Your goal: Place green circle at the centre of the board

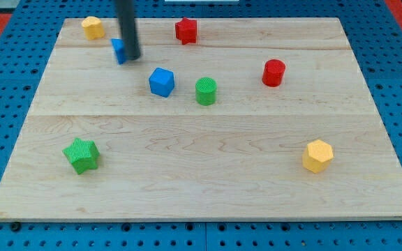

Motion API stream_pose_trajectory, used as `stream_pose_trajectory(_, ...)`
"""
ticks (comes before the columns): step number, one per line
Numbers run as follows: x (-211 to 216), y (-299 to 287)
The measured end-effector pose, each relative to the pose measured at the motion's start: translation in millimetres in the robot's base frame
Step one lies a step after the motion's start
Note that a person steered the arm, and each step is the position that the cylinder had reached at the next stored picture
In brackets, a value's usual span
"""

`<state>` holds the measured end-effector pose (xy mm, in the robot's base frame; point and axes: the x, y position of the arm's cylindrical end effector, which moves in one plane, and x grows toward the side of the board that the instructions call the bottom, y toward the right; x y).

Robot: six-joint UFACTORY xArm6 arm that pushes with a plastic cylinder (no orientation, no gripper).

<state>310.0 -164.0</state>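
The green circle stands upright on the wooden board, a little above the board's middle. A blue cube sits just to its left, apart from it. My tip is at the view's upper left, well left of the green circle, right in front of a small blue block that it partly hides.
A yellow block lies at the top left, a red star at the top middle, a red cylinder right of the green circle, a green star at the lower left, a yellow hexagon at the lower right.
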Motion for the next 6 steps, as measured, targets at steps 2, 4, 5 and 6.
stream_pose_trajectory(2,18.4,135.2)
stream_pose_trajectory(4,135.6,136.0)
stream_pose_trajectory(5,166.9,144.4)
stream_pose_trajectory(6,167.2,193.9)
